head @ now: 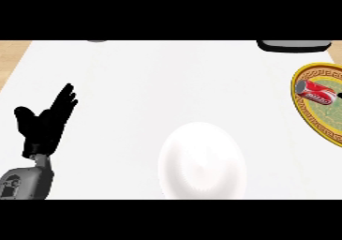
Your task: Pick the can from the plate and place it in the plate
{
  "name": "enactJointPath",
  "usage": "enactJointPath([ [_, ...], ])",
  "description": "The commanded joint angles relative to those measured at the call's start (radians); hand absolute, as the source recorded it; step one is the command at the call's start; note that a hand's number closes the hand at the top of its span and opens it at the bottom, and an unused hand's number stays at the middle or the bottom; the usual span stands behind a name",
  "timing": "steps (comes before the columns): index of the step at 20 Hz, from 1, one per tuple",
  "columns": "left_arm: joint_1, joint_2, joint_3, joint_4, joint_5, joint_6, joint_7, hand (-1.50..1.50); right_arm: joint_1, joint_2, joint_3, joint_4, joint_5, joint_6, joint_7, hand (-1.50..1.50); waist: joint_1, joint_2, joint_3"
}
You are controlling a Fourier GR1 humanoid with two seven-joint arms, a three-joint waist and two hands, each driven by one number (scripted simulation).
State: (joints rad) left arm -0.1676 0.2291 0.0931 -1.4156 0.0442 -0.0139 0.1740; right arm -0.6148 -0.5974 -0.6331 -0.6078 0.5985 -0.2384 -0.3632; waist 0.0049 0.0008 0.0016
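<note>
Head view: nothing of the task looks done yet. The red and white drink can [318, 91] lies on its side on the round gold-rimmed plate with a green patterned centre [303, 108], at the right edge of the white surface [166, 79]. A small dark shape just right of the can, at the picture's edge, is a fingertip of the right hand. The plain white round plate [201, 161], which I judge to be the target, sits near the lower middle of the surface with nothing on it, well apart from the gold one.

The robot's left hand [45, 124] shows at the left, open with fingers straight and pointing up, resting away from both plates. The rest of the right hand is not in view.

Two dark objects [293, 45] [97, 41] are cut off along the far edge and cannot be identified.

What remains, by my reading, is everything: reaching the can, grasping it, carrying it across, and setting it on the white plate.
</note>
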Motion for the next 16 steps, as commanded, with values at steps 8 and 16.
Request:
enactJointPath([
  [8, 0.033, -0.013, 0.008, 0.001, -0.008, 0.011, -0.02, 0.0, 0.007, 0.042, -0.146, -0.12, -0.324, 0.287, 0.104, -1.5, -0.019, -0.007, -0.002],
  [16, 0.051, -0.012, 0.011, -0.012, -0.003, -0.026, -0.021, 0.0, 0.15, 0.032, -0.142, -0.242, -0.473, 0.404, 0.102, -1.5, -0.005, -0.002, -0.002],
])
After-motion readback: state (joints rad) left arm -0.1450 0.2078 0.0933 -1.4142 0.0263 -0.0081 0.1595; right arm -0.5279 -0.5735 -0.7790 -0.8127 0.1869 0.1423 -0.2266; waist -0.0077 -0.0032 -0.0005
